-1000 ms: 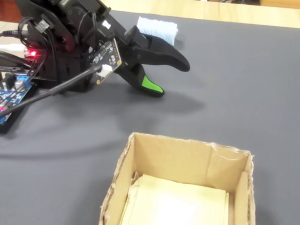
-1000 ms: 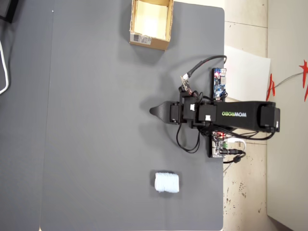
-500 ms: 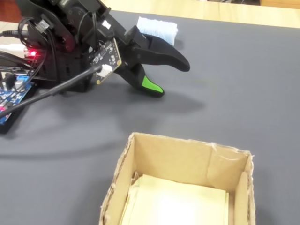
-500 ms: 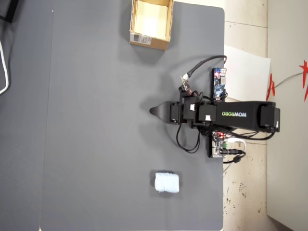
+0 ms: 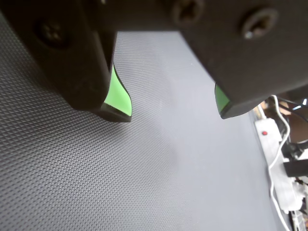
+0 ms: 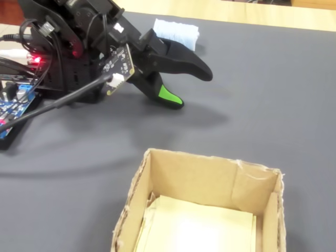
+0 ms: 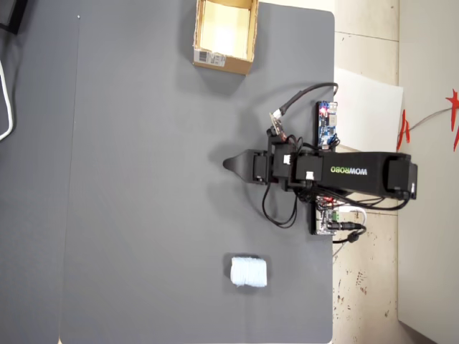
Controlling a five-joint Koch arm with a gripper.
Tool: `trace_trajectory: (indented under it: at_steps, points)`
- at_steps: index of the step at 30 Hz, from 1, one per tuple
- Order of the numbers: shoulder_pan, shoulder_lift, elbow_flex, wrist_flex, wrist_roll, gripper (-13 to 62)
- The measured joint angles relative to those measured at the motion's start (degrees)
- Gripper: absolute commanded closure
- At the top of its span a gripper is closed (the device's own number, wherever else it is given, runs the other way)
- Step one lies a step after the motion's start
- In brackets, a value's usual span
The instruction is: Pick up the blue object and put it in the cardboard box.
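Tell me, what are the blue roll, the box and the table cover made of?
The blue roll looks like soft cloth or sponge: fuzzy surface, rounded ends. The box is plain tan cardboard, with ragged cut edges and a matte face. The table cover looks like a dark grey rubbery mat with a fine dimpled weave; the exact material is unclear.

A black plastic arm [image 7: 337, 174] carries the white lettering "WOWROBO" along its upper link. Its gripper [image 6: 191, 86] ends in two black curved jaws lined with bright green pads [image 5: 118, 94], fixed by dark cross-head screws [image 5: 260, 22]. Black cables [image 6: 58, 100] loop along the arm, past a small black circuit board [image 6: 118, 63] and a glowing red light [image 6: 35, 59].
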Motion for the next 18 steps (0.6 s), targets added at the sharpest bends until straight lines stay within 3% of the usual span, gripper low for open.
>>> trace_trajectory:
  at_steps: [18]
  points:
    - [-0.26,0.0,-2.46,3.43,-0.09,14.7]
